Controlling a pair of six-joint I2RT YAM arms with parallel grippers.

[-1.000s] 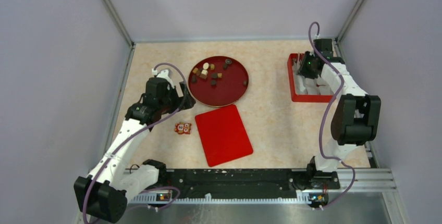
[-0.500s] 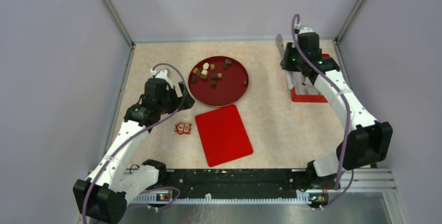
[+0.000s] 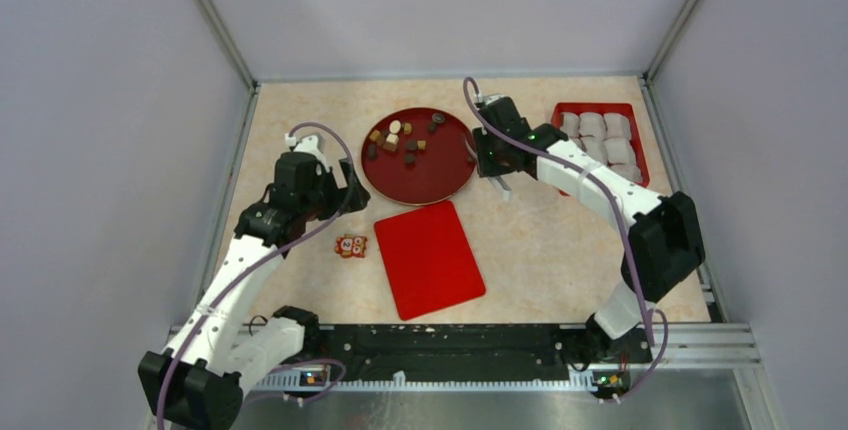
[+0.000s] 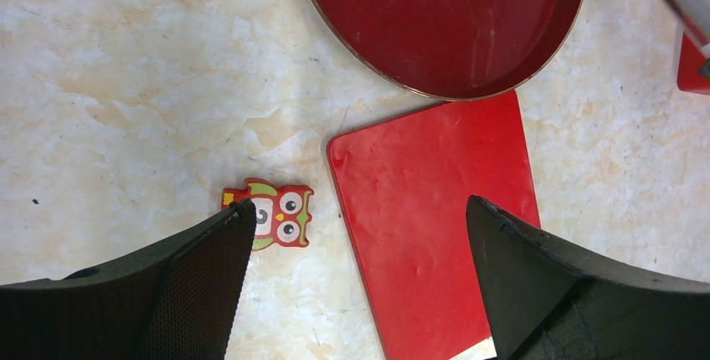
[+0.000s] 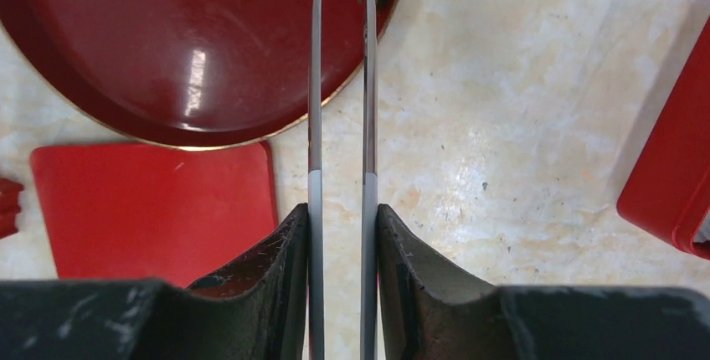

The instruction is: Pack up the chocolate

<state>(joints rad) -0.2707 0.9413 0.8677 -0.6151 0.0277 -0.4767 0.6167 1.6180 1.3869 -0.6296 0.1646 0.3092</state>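
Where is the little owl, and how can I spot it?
Find the big round dark-red tray. Just below it in the top view lies a flat red rectangle; the owl packet sits just left of it. Only it has big white eyes.

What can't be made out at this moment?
Tips of the tweezers: cut off by the right wrist view's top edge; too small overhead.
Chocolate: too small overhead to count; left wrist view's top edge cuts off all but part of one piece.
Paper cups: too small overhead to tell if filled.
Owl packet: one corner hidden by a finger of the left gripper, left wrist view.
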